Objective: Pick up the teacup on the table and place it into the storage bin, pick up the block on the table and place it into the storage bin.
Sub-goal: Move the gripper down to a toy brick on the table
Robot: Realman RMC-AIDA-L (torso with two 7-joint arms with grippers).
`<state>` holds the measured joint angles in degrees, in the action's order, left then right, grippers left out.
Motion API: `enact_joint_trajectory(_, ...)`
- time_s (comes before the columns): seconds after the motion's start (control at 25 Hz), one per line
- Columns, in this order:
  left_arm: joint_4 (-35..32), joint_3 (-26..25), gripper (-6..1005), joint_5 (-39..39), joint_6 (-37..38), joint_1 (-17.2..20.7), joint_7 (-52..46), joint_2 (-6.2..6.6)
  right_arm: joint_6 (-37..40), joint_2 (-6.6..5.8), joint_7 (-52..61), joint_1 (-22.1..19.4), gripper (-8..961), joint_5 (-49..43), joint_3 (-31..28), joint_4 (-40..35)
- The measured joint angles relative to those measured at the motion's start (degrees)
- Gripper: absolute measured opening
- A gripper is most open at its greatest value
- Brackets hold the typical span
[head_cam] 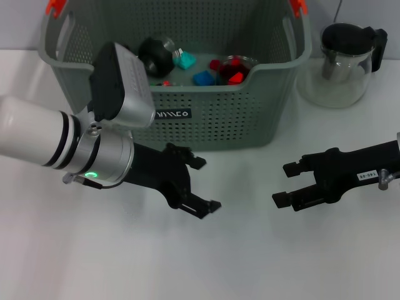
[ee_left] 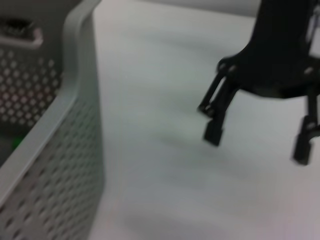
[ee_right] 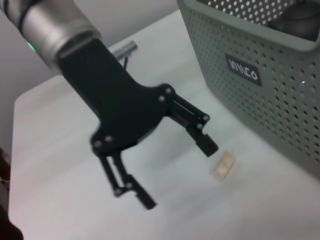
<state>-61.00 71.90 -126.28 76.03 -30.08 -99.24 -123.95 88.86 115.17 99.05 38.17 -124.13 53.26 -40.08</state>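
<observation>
**Both tools released above the surface, bin filled**

The storage bin [head_cam: 206, 119] is being seen at the far middle of the white surface [head_cam: 250, 256], its black label [head_cam: 173, 114] facing the robot. Inside it, a black round object [head_cam: 156, 53], a teal block [head_cam: 185, 60], a blue block [head_cam: 204, 78] and a clear cup holding red pieces [head_cam: 236, 67] are being shown lying on the bin's floor. The left tool [head_cam: 201, 184] is being held in front of the bin, near its label, fingers spread with nothing between them. The right tool [head_cam: 289, 184] is being held well to the right, facing the left one, likewise released and holding nothing. A glass teapot [head_cam: 345, 62] with a black lid is being seen just beside the bin's right wall.
</observation>
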Motion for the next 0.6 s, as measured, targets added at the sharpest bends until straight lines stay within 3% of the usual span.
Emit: enact_joint_trajectory(0.6,6.9,0.3,948,-2.2,-11.8,0.6,0.5,-0.40,0.0,0.09,0.1,0.0,928,0.0,0.0,0.0)
